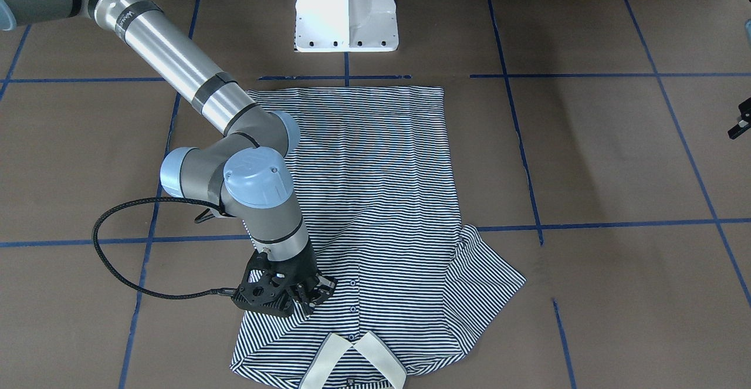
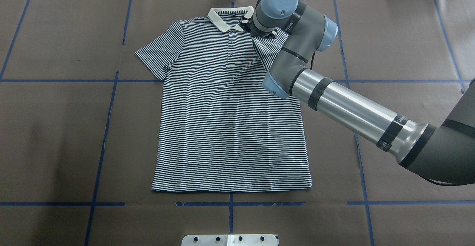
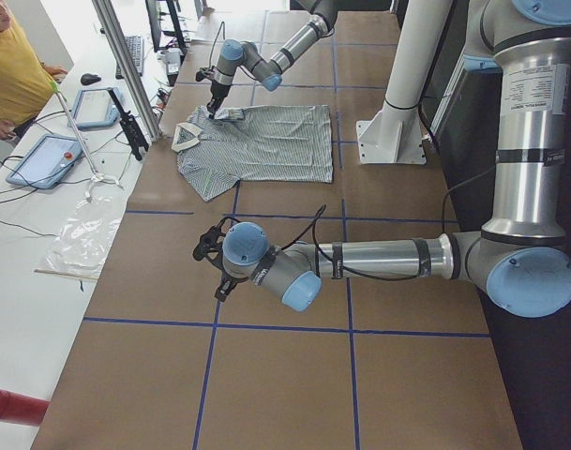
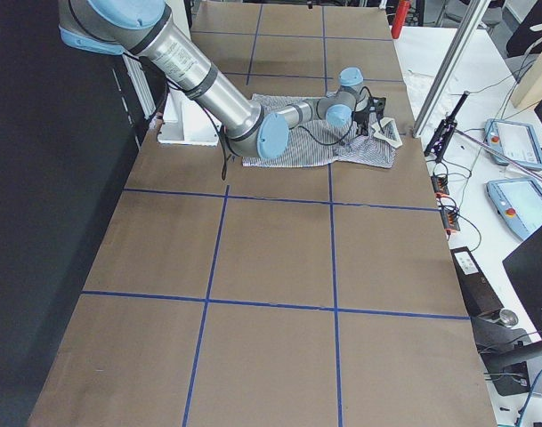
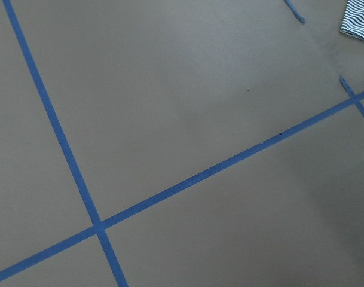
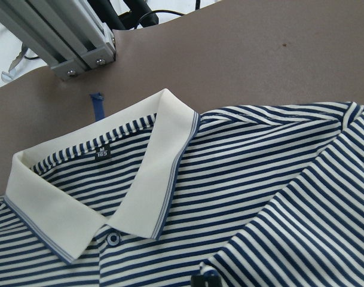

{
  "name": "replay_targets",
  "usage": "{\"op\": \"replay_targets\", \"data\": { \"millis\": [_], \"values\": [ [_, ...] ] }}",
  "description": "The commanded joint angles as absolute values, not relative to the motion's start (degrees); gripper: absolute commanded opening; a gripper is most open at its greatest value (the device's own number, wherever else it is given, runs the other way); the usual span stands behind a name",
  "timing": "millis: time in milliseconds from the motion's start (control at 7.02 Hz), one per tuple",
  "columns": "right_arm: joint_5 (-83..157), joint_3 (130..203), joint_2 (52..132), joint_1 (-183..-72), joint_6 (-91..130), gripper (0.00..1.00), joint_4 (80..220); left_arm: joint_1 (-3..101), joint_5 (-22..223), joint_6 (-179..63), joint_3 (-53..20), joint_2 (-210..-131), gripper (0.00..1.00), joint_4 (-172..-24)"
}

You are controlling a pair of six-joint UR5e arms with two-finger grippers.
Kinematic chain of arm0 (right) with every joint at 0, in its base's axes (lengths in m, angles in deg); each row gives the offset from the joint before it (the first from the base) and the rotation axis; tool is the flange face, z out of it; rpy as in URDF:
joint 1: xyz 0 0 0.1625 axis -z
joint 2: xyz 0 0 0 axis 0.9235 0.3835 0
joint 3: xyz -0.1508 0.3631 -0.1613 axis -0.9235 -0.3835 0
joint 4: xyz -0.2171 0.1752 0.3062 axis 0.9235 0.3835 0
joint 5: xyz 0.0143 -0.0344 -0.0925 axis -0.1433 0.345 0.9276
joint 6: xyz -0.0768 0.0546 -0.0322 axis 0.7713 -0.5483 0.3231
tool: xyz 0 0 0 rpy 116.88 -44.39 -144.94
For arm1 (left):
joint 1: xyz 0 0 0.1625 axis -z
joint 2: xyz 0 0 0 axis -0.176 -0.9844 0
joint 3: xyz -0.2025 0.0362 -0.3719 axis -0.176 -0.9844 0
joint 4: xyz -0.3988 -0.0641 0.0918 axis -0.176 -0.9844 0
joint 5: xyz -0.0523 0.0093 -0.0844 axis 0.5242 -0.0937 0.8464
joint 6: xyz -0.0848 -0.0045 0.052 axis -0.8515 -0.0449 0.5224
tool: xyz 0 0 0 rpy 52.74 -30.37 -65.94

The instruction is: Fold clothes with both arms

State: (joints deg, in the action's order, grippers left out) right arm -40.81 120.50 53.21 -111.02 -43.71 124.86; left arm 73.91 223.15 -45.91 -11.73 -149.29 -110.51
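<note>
Shirt (image 2: pixel 230 120) is lying flat mid-table (image 2: pixel 55 127), collar (image 2: pixel 224 17) on the side away from the robot. R gripper (image 1: pixel 311 301) is pinching the sleeve flap (image 2: pixel 261 51), folded in over the chest beside the collar. L gripper (image 3: pixel 210 253) is hanging well off to the side over bare table; it's spread open.

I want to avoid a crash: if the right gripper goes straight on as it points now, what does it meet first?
The polo shirt: the right gripper points down at the striped cloth beside the collar and seems almost on it, though depth is unclear.
</note>
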Motion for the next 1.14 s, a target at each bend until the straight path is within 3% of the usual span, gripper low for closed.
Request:
{"op": "replay_targets", "data": {
  "millis": [0, 285, 712, 997],
  "values": [
    [-40.4, 122.7, 54.4, -110.6, -43.7, 1.00, 124.5, 72.7, 223.4, -54.7, -11.6, -151.7, 1.00, -113.2],
    [-41.1, 136.9, 62.9, -111.9, -44.0, 1.00, 124.5, 63.8, 222.4, -74.0, -10.2, -162.9, 0.97, -114.6],
    [-43.6, 149.1, 74.4, -114.5, -43.7, 1.00, 124.3, 50.6, 211.9, -90.8, -3.7, -176.2, 0.91, -114.9],
    [-47.8, 157.4, 83.7, -117.6, -43.5, 1.00, 124.2, 48.4, 208.8, -91.4, 7.3, -184.1, 0.90, -115.0]
  ]
}}
